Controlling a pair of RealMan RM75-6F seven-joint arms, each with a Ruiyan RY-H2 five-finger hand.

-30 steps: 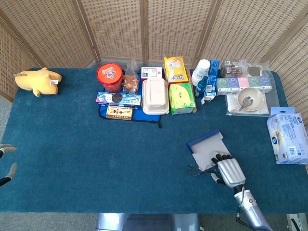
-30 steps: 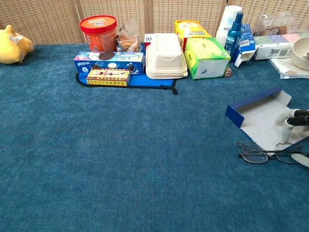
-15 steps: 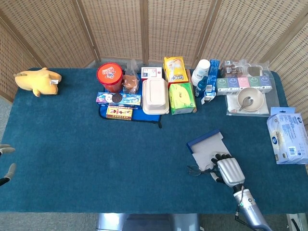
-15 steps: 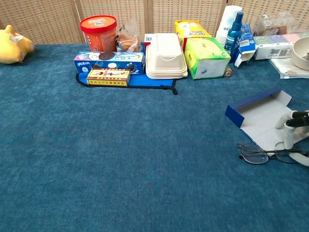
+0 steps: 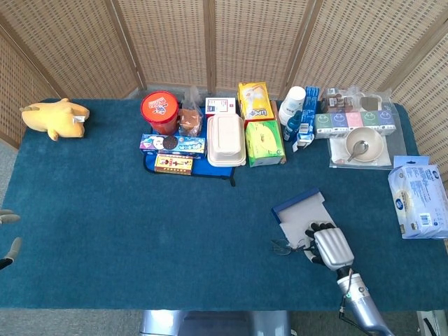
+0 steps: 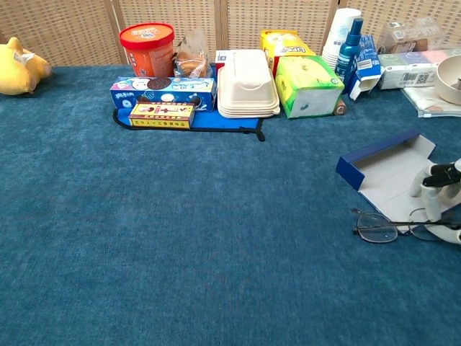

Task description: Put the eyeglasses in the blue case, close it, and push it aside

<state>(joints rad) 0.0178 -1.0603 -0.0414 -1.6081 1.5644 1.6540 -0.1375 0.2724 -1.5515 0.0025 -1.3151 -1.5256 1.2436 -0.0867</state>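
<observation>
Near the tabletop's front edge, the glasses lie flat just beside the open blue case. The right robot hand rests over their right end, fingers curled down; a firm hold I cannot tell. The left robot hand waits spread, well apart.

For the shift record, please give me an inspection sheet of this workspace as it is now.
Surface: table covered in blue carpet.
Job's things: blue case lies open, nothing inside; eyeglasses on the carpet beside its near edge.
Clutter: yellow plush toy, red tub, white clamshell box, green tissue box, bowl with spoon, wipes pack along the far and right sides.
Hands: right hand over the eyeglasses, grip unclear; left hand at the left edge, fingers apart.
Cables: a dark one along the right arm's wrist.
Surroundings: wicker screen behind the table.
</observation>
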